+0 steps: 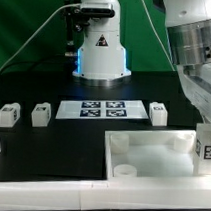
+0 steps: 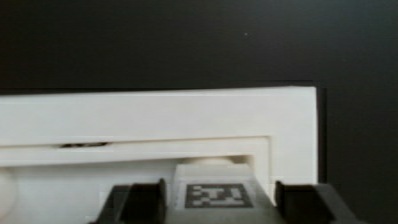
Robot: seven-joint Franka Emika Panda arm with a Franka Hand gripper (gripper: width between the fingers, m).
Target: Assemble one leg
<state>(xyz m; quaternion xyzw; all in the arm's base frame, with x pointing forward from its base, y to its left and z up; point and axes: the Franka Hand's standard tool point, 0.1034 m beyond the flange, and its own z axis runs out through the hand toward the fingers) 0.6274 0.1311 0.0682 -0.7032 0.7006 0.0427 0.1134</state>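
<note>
Four legs were in sight in the exterior view. Three stood loose on the black table (image 1: pixel 52 141): one leg (image 1: pixel 7 114) nearest the exterior view's left edge, a second leg (image 1: pixel 40 114) just beside it, and a third leg (image 1: pixel 159 113) at the end of the marker board (image 1: pixel 103 110) towards the exterior view's right. The fourth leg (image 1: pixel 206 148) stood upright over the corner of the one white tray (image 1: pixel 151 156) at the exterior view's right, under the arm.

The gripper (image 2: pixel 221 198) was closed narrowly on that fourth leg. In the wrist view the two dark fingers (image 2: pixel 130 203) pressed against its sides, with one square tag facing the camera between them. Beyond the tag lay the tray's raised rim and its recessed floor, and a small round socket (image 2: pixel 210 160) showed just past the leg. Whether the leg's lower end already touched the tray was hard to judge, since the fingers and the leg itself hid the contact.

The marker board carried four tags in two rows of two. One more round socket (image 1: pixel 124 172) showed at the tray's near corner in the exterior view.
</note>
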